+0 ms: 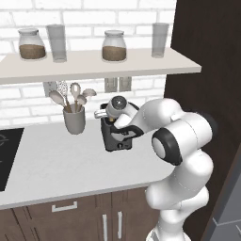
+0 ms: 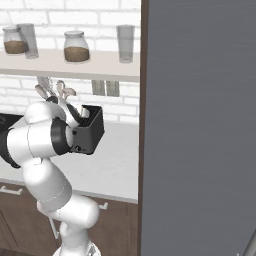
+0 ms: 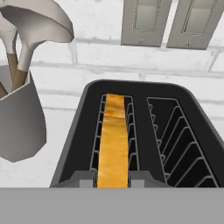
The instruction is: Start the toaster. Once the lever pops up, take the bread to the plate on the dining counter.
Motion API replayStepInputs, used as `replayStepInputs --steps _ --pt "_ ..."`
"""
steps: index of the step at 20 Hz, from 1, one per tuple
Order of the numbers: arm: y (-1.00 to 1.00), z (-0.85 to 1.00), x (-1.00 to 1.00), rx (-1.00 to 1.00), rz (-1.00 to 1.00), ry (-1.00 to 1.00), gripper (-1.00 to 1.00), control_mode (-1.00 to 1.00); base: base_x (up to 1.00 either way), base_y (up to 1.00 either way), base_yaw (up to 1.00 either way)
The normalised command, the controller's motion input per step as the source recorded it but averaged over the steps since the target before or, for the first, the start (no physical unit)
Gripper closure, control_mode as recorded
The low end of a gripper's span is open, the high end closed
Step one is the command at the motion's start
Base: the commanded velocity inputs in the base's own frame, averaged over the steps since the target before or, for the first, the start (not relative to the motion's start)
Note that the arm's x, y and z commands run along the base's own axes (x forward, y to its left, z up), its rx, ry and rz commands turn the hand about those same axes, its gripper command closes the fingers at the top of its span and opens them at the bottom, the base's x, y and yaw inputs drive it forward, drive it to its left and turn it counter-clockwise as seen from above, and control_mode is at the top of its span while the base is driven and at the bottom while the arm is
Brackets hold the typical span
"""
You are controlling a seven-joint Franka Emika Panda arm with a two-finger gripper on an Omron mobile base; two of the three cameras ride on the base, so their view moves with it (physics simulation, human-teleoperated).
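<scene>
The toaster [image 1: 116, 137] is sitting at centre frame in the left base view, on the pale table [image 1: 56, 164], just right of the grey utensil cup [image 1: 74, 119]. The arm's hand is hanging directly over the toaster's top, and the gripper [image 1: 111, 122] is reaching down into it. In the hand view the toaster [image 3: 144, 131] is occupying the lower centre, its two slots running away from the camera. The bread [image 3: 113, 144] is standing on edge in the left slot, its golden-orange crust facing up; the right slot is showing bare wire guides. The jaws are parted, and the bread's near end is lying between two grey tips at the bottom edge; whether they are actually pinching it cannot be told. In the right base view the toaster [image 2: 89, 131] is showing at left centre, just beside the arm's elbow.
</scene>
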Motion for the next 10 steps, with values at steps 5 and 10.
replayStepInputs --steps 5,10 --pt "0.00 0.00 0.00 0.00 0.00 0.00 1.00 -1.00 0.00 0.00 0.00" --pt "0.00 0.00 0.00 0.00 0.00 0.00 1.00 -1.00 0.00 0.00 0.00"
